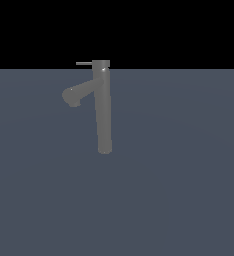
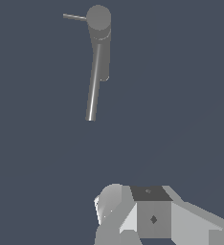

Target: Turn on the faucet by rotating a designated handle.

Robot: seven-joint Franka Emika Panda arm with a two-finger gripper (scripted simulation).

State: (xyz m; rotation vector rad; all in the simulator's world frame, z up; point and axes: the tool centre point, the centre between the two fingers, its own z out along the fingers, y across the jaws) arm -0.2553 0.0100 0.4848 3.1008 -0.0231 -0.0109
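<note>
Gripper point(image 2: 133, 225) is well apart from the faucet point(image 1: 104, 107). In the wrist view only grey and white blocks of the hand show at the frame edge, w/ open floor between them and the faucet. The arm isn't in the exterior view at all, so it's not over or beside the faucet there. Fingertips don't show, so can't tell if the jaws are spread or closed; nothing visibly held.

Key relation: the handle point(image 1: 84, 63) is at the very top of the faucet, and from the wrist cam the faucet is seen from above, cap end toward the cam. So the target lies ahead of the hand, across bare floor, at cap height. My read: approach hasn't closed in yet, and the next move needs travel toward the cap before any push.

Handle's long axis is horizontal, sticking out of the cap toward the exterior view's left. The spout point(image 1: 75, 95) branches off the same side, lower down, angled downward, much thicker, rounded end. Risk is prob. hitting the spout or column instead of the rod, since they're stacked on one side.

Looks: faucet is a tall slim matte grey column, slightly lighter cap w/ a small highlight, standing upright on the floor point(image 1: 189, 200), a flat blue-grey surface. It sits roughly mid-floor, a bit toward the exterior view's left, cap reaching the far edge line. Handle is thin, short, straight, far slimmer than the column. No other things around.
</note>
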